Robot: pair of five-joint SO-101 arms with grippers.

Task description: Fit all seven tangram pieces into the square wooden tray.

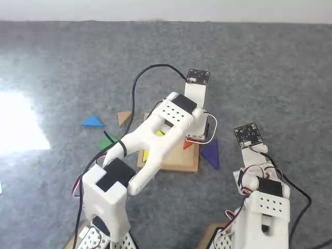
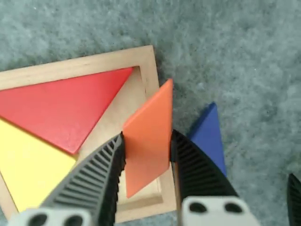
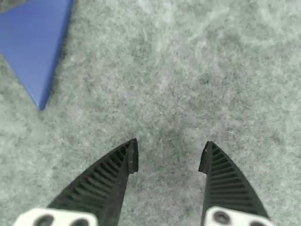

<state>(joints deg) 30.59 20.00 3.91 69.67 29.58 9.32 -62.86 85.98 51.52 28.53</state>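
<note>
your left gripper (image 2: 146,140) clamped on the orange piece (image 2: 149,117), tilted over a corner of the wooden tray (image 2: 150,66) | red triangle (image 2: 61,108) and yellow piece (image 2: 28,165) lie inside it | your right gripper (image 3: 169,157), jaws apart, over grey carpet (image 3: 197,70) near the blue triangle (image 3: 33,42)

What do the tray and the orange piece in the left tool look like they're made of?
Tray: pale wood, apparently unpainted, with faint grain along the rim. Orange piece, clamped in the left tool: flat slab with an even matt colour, probably painted wood, though plastic can't be ruled out.
</note>
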